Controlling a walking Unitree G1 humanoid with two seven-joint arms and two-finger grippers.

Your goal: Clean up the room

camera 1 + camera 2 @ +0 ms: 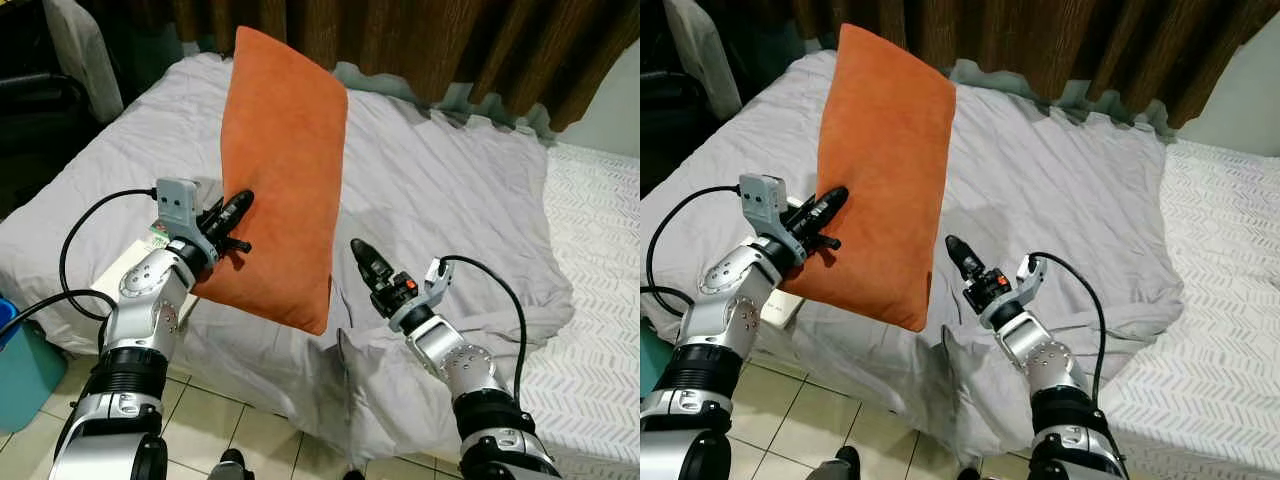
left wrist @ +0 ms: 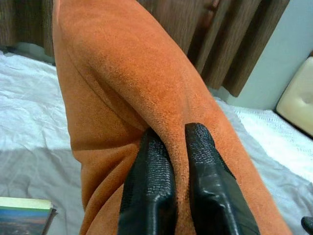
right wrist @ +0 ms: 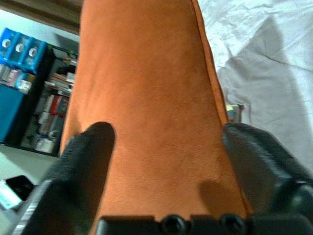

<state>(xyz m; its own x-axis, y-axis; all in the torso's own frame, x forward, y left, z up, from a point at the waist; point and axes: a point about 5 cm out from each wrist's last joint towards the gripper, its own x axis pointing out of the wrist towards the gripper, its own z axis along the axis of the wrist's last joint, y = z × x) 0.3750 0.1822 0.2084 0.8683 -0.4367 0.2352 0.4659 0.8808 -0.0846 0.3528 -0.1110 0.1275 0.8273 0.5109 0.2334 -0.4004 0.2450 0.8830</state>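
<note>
Bed (image 1: 450, 190) under rumpled grey sheet, white chevron-patterned cover (image 1: 600, 300) on its right part. Brown curtains (image 1: 450, 45) behind, pale wall (image 1: 615, 110) at right. Light tiled floor (image 1: 215, 420) below. Blue bin (image 1: 25, 365) at left. Dark shelf with blue boxes (image 3: 29, 88) in right wrist view.

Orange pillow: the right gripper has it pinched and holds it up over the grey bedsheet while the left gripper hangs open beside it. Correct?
Not quite: the arms are swapped. The left gripper is shut on a fold of the orange pillow, as the left wrist view shows, holding it above the grey bedsheet. The right gripper is the open one beside it.
</note>
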